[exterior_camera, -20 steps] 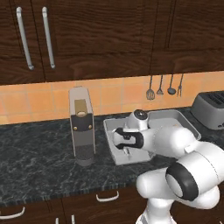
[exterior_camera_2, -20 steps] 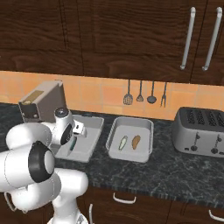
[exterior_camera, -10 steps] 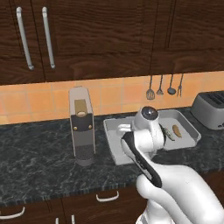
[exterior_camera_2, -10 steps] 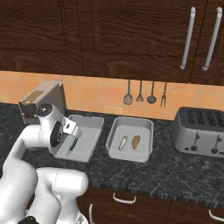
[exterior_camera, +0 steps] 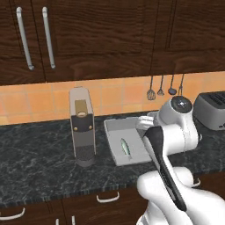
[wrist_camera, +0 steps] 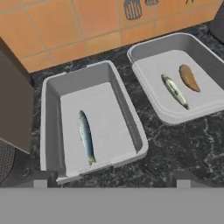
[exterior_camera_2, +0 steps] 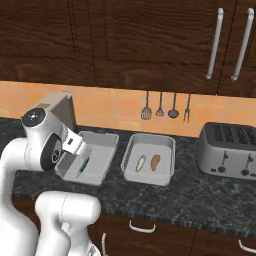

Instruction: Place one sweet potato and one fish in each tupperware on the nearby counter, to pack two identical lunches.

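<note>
At the bottom of the hand view the fingers (wrist_camera: 111, 179) stand wide apart, holding nothing, above the near tupperware (wrist_camera: 51, 111) with one fish (wrist_camera: 85, 136) on the black counter (wrist_camera: 175, 144). Upper right, the second tupperware (wrist_camera: 144, 52) holds a fish (wrist_camera: 175, 91) beside a sweet potato (wrist_camera: 189, 78).

Two grey tupperware tubs are counted on the counter (exterior_camera_2: 200, 192): the left tub (wrist_camera: 52, 113) and the right tub (wrist_camera: 205, 61). Two fish are counted, one fish (wrist_camera: 86, 136) in the left tub and another fish (wrist_camera: 175, 91) in the right tub. One sweet potato (wrist_camera: 189, 78) is counted, beside the fish in the right tub. One toaster (exterior_camera_2: 231, 150) and one coffee machine (exterior_camera: 82, 126) are seen. Four utensils (exterior_camera_2: 166, 106) are counted hanging on the tiled wall.
</note>
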Tool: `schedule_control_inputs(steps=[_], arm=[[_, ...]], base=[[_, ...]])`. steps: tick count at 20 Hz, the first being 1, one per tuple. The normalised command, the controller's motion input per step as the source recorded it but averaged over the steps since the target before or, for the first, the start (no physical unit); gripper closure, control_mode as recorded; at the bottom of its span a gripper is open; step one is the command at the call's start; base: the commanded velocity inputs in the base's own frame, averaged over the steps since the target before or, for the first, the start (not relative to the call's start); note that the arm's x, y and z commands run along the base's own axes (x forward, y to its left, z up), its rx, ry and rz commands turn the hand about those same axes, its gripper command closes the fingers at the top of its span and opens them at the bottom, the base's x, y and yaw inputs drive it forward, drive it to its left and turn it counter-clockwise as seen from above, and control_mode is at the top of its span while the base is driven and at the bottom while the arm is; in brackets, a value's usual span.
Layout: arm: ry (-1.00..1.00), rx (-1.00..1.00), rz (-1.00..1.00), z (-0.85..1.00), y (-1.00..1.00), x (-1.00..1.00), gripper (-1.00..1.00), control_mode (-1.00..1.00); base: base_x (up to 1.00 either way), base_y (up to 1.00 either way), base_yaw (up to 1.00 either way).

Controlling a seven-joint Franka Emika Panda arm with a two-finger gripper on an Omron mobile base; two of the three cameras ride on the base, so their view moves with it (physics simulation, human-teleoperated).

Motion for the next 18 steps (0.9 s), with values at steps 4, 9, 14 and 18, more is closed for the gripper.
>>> schedule_control_inputs(steps=[4,9,14,18], arm=[[-0.28,0.00,0.04,0.38,-0.16,-1.00,-1.00,-1.00],[-0.16,0.00,0.02,-0.02,-0.14,-0.80,-1.00,1.00],[0.00,0.00,0.00,0.00,0.00,0.00,-1.00,1.00],[0.00,0.00,0.00,0.00,0.00,0.00,-1.00,1.00]], base=[[0.00,0.00,0.00],[-0.20,-0.04,0.02],[-1.00,-0.34,0.08],[-0.47,-0.99,-0.11]])
